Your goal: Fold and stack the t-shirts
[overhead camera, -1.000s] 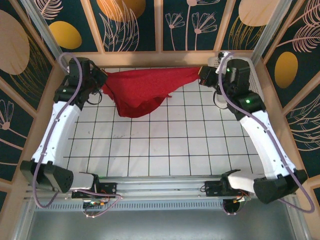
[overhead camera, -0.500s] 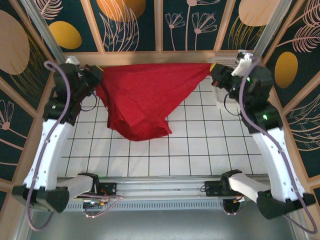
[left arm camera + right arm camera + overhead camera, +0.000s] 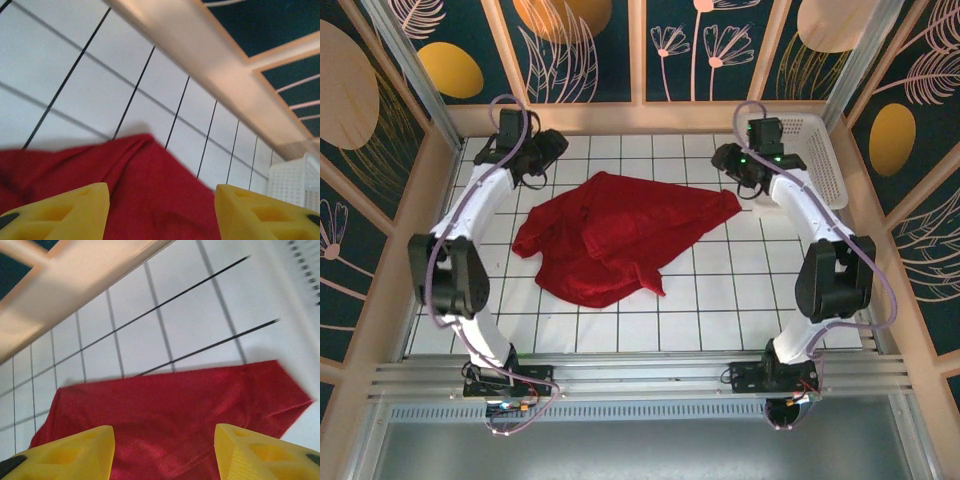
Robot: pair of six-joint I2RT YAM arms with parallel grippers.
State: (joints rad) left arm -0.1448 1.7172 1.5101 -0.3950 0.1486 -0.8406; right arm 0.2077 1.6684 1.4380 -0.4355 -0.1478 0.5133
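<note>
We see the red t-shirt [image 3: 620, 235] lying crumpled on the white tiled tabletop [image 3: 720, 300], slightly toward 12 o'clock from its middle. It seems to be a single shirt, though the bunched folds make that hard to judge. The left jaws at its 10 o'clock and the right jaws at its 2 o'clock both stand apart, holding nothing; a white basket [image 3: 815, 150] sits in the 2 o'clock corner.
</note>
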